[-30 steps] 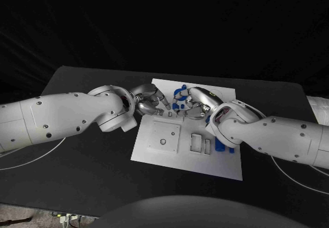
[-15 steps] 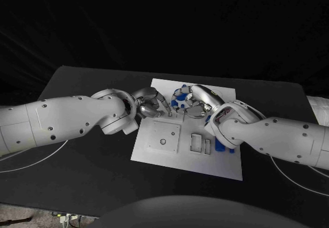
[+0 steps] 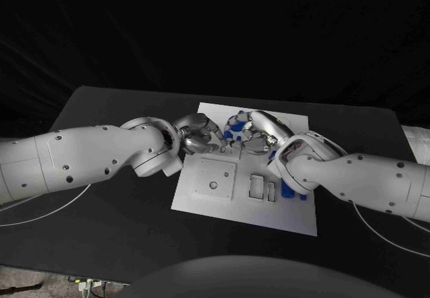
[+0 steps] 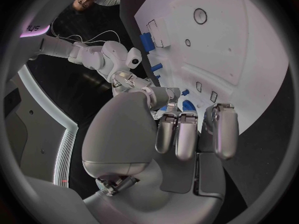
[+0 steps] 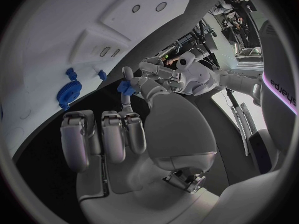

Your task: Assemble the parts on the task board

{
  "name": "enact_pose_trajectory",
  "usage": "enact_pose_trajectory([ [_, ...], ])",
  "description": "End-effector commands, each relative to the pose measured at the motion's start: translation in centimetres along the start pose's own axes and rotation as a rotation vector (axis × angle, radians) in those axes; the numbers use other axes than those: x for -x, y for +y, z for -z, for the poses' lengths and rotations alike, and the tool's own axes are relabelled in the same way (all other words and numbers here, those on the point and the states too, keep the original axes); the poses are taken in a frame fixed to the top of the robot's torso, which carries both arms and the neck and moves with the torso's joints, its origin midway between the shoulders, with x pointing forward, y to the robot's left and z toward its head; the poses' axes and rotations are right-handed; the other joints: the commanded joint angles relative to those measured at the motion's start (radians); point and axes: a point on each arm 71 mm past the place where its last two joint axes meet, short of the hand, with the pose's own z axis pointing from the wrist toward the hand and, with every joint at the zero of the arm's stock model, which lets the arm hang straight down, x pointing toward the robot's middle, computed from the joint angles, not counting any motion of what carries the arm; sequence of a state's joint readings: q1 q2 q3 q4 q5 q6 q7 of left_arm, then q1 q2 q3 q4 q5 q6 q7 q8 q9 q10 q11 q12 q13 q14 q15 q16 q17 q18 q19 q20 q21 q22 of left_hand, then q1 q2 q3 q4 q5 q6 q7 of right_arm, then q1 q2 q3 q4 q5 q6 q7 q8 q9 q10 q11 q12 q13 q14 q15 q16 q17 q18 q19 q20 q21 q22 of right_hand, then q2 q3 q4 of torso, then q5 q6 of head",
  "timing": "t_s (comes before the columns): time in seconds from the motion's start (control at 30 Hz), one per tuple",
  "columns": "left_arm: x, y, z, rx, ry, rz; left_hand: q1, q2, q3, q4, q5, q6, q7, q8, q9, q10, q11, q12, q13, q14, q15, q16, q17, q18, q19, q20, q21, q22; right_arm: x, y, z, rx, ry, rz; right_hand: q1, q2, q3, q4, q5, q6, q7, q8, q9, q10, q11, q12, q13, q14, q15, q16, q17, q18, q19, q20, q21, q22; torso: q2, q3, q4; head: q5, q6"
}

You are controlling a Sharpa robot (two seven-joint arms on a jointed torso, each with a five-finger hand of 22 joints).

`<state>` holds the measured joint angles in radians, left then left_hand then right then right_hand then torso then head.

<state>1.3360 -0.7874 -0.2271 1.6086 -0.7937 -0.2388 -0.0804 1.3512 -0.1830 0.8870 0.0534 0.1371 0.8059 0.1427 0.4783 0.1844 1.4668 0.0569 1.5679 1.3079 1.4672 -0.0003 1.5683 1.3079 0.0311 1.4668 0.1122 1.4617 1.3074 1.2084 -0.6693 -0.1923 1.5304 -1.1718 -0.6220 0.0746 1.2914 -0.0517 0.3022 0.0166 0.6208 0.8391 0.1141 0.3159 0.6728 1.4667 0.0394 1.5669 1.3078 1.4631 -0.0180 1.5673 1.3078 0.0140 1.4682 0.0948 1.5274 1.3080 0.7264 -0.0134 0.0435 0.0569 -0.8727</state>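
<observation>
One white task board (image 3: 235, 205) mid-frame on one black table (image 3: 107, 217). Two silver hands, left (image 3: 199, 135) and right (image 3: 255, 133), meeting above centre. Blue parts partly hidden; exact number unclear, several visible (image 3: 288, 189).

right hand (image 5: 134, 134): palm and fingers extend toward the task board; a small blue part (image 5: 126, 88) is pinched at the fingertips
task board (image 5: 93, 30): white, with round holes and slots
blue gear (image 5: 67, 91): lies on the board beside two smaller blue pieces (image 5: 101, 74)
</observation>
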Motion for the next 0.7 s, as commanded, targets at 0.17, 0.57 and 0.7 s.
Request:
enact_pose_trajectory([
  [0.17,-0.21,-0.73,0.04,-0.071,-0.003,0.021,0.016,-0.006,-0.011,0.002,0.008,0.027,-0.008,0.034,0.011,0.104,-0.004,0.003,0.263,0.104,-0.001,0.003,0.263,0.006,-0.005,-0.002,-0.002,0.215,-0.28,-0.05,-0.01,-0.007,0.036,-0.002,0.003,0.012,0.006,0.002,0.001,0.008,0.002,0.002,0.142,0.104,0.008,0.004,0.263,0.108,0.007,0.003,0.263,0.0,0.067,0.004,-0.001,0.244,0.0,-0.0004,-0.0003,0.0,0.0],
  [0.57,-0.17,-0.81,-0.01,-0.083,-0.008,0.021,0.022,-0.013,-0.022,0.004,0.011,0.016,-0.014,0.097,0.037,0.104,-0.01,0.003,0.263,0.104,-0.007,0.003,0.263,0.006,-0.006,-0.009,-0.003,0.215,-0.47,-0.01,-0.03,-0.012,0.057,-0.002,0.003,0.012,0.007,0.001,0.0,0.008,0.002,0.001,0.142,0.104,0.008,0.004,0.263,0.108,0.007,0.003,0.263,0.0,0.066,0.004,-0.002,0.244,0.0,-0.0007,-0.0009,-0.001,0.0],
  [0.7,-0.19,-0.85,-0.05,-0.085,-0.009,0.021,0.025,-0.014,-0.024,0.006,0.012,0.005,-0.016,0.13,0.052,0.104,-0.012,0.003,0.263,0.104,-0.01,0.003,0.263,0.006,-0.006,-0.011,-0.003,0.215,-0.51,-0.04,-0.02,-0.014,0.064,-0.002,0.004,0.012,0.007,0.001,-0.001,0.008,0.002,0.001,0.143,0.104,0.008,0.004,0.263,0.108,0.007,0.003,0.263,0.001,0.065,0.004,-0.003,0.243,0.0,-0.0006,-0.0005,-0.001,0.0],
])
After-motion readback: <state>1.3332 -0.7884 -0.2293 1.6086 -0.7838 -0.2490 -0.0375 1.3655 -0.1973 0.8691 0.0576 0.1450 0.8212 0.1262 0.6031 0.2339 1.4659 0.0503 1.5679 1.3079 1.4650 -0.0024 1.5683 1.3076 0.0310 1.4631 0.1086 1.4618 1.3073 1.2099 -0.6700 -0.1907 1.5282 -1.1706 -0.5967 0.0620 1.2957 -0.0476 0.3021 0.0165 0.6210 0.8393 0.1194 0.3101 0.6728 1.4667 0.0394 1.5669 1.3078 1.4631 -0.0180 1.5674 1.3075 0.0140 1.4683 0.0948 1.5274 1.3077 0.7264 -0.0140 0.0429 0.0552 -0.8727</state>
